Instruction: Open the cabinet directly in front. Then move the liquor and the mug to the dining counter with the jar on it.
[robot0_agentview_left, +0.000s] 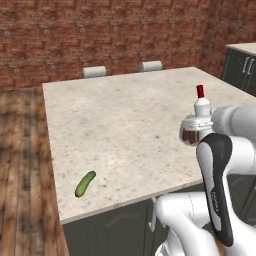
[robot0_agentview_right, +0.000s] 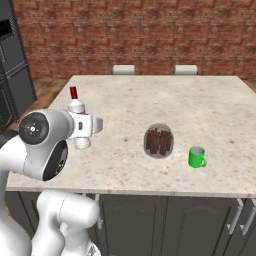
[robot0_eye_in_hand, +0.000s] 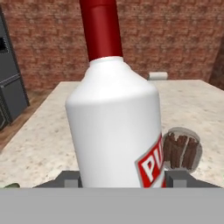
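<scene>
Liquor (robot0_eye_in_hand: 116, 127) upright in gripper (robot0_eye_in_hand: 122, 178) grasp, over dining counter (robot0_agentview_right: 210, 107), jar (robot0_agentview_right: 159, 141) and mug (robot0_agentview_right: 197, 157) nearby

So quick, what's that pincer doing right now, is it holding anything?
Pincer: closed on the liquor bottle, a finger on each side, over the dining counter.

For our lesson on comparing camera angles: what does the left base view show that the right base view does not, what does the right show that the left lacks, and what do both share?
Left base view alone: a green cucumber lying near the front left corner of the dining counter.

Right base view alone: the green mug standing to the right of the jar, and a dark tall unit at the left edge.

Both: the counter, the jar, the liquor with its red cap, the brick wall and two chair backs behind.
</scene>
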